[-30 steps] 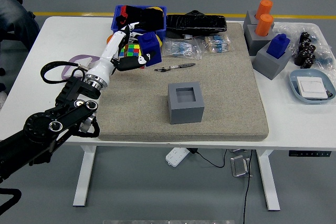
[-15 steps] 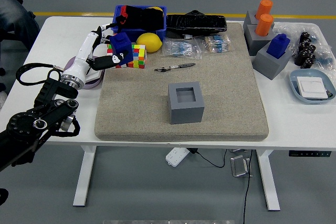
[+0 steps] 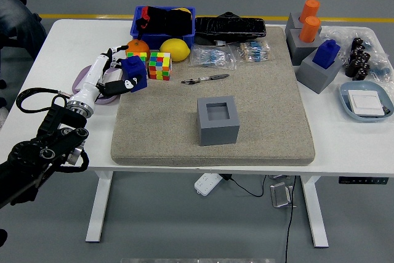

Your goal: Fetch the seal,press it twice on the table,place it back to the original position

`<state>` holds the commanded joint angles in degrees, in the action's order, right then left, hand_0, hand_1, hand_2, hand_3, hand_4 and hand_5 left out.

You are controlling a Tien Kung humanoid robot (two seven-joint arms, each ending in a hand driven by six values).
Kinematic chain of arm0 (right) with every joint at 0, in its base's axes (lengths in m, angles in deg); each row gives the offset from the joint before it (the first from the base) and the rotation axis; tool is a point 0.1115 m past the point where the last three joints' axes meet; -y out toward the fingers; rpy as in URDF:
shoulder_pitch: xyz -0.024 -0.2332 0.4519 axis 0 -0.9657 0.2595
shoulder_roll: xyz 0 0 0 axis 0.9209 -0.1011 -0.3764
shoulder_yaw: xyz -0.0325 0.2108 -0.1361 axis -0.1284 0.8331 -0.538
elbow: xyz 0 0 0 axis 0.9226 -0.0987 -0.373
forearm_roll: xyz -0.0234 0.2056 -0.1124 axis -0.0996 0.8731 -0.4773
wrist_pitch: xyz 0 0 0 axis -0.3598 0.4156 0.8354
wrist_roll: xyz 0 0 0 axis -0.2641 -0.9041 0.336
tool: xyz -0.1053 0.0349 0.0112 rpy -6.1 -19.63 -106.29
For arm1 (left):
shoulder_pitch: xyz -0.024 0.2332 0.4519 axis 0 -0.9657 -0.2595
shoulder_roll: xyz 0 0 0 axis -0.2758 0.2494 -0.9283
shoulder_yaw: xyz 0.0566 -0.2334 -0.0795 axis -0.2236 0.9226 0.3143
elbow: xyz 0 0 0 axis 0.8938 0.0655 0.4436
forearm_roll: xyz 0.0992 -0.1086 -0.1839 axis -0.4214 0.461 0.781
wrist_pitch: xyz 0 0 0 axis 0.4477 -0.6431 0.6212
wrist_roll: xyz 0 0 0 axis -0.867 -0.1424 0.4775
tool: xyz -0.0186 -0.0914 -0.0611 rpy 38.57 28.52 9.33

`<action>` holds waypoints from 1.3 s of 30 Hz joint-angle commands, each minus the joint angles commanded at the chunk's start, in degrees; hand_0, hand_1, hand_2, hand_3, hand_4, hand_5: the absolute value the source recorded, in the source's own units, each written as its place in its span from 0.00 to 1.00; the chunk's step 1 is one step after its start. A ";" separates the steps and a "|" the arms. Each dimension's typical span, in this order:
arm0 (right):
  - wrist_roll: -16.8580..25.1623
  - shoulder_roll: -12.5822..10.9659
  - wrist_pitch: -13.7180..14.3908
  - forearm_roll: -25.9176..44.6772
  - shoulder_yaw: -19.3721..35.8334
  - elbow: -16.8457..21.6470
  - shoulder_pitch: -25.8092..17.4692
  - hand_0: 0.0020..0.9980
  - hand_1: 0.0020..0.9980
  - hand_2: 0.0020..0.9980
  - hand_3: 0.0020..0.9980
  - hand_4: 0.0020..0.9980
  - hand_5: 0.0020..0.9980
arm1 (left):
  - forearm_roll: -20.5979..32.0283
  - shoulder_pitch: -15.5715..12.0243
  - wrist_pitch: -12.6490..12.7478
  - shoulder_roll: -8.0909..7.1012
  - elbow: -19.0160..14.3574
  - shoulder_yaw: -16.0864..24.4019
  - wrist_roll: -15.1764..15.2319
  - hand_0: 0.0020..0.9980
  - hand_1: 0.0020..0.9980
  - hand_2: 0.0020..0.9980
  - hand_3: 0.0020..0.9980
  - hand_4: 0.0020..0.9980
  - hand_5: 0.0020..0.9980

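My left hand (image 3: 116, 73) is shut on a blue seal (image 3: 133, 73) and holds it low at the left edge of the beige mat (image 3: 258, 103). The grey holder block (image 3: 217, 119) with a square, empty recess stands in the middle of the mat. My left arm comes in from the lower left. My right arm is out of view.
A colour cube (image 3: 159, 65), a lemon (image 3: 174, 48) and an orange (image 3: 137, 47) lie just behind the seal. A blue bin (image 3: 164, 21) and black bag (image 3: 230, 27) are at the back. Other seals in grey holders (image 3: 318, 69) stand at the right, next to a blue dish (image 3: 365, 103).
My left hand has carried the blue seal left and down, from in front of the colour cube to the mat's left edge. My arm has drawn back toward the lower left.
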<state>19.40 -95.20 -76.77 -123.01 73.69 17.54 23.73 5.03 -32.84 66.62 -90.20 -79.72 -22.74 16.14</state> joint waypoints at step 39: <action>-0.06 0.15 0.00 -0.03 0.02 0.02 -0.20 0.91 0.76 0.77 0.77 0.88 0.56 | 5.98 -2.29 -0.30 2.02 4.09 -5.64 1.16 0.80 0.51 0.42 0.84 0.65 0.00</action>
<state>19.33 -95.05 -76.77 -123.04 73.71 17.56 23.53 11.01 -35.13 66.33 -88.18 -75.63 -28.38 17.30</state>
